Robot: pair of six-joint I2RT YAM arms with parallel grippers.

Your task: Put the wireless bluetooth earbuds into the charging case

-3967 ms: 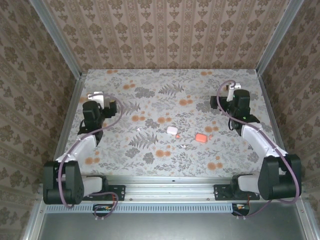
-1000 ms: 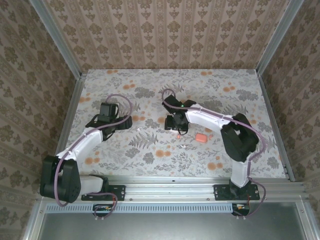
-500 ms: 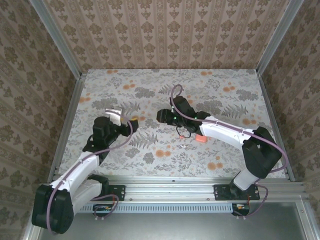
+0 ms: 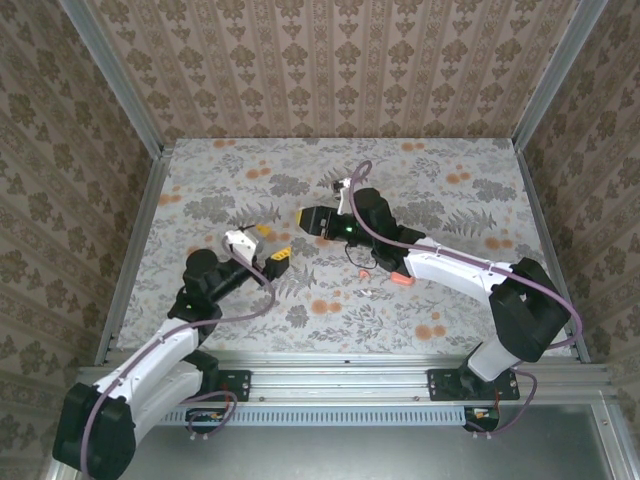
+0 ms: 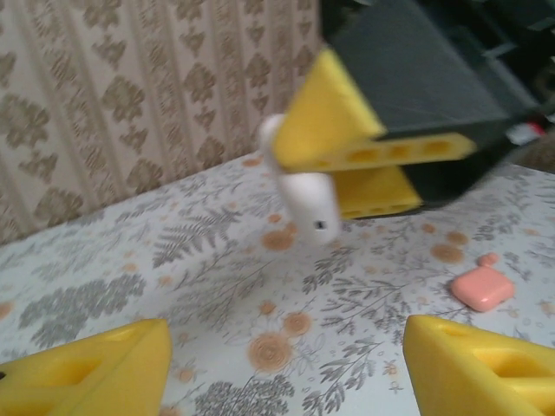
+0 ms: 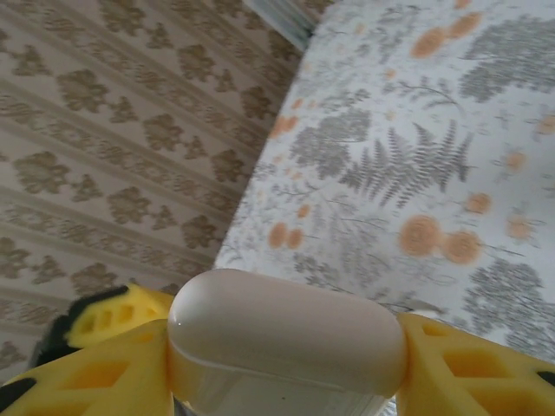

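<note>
My right gripper (image 6: 286,351) is shut on a white pebble-shaped charging case (image 6: 286,334), lid closed, held above the table between its yellow fingers. In the left wrist view that same white case (image 5: 308,204) hangs in the right gripper (image 5: 338,165) just ahead. My left gripper (image 5: 286,373) is open, nothing between its yellow fingers (image 5: 87,373), and faces the case from the near left. From the top, the left gripper (image 4: 272,244) and right gripper (image 4: 312,218) stand close together. A coral-pink case (image 4: 402,278) lies on the table with a tiny coral earbud (image 5: 488,259) beside it.
The flowered table (image 4: 450,190) is walled by patterned panels on three sides. The right arm's forearm (image 4: 450,265) stretches across the middle right above the coral case. A small pale piece (image 4: 372,292) lies near the front of the coral case.
The right gripper has carried the white case up and to the left. The left arm has moved its gripper to the right, turned to face the case with its jaws a little narrower.
</note>
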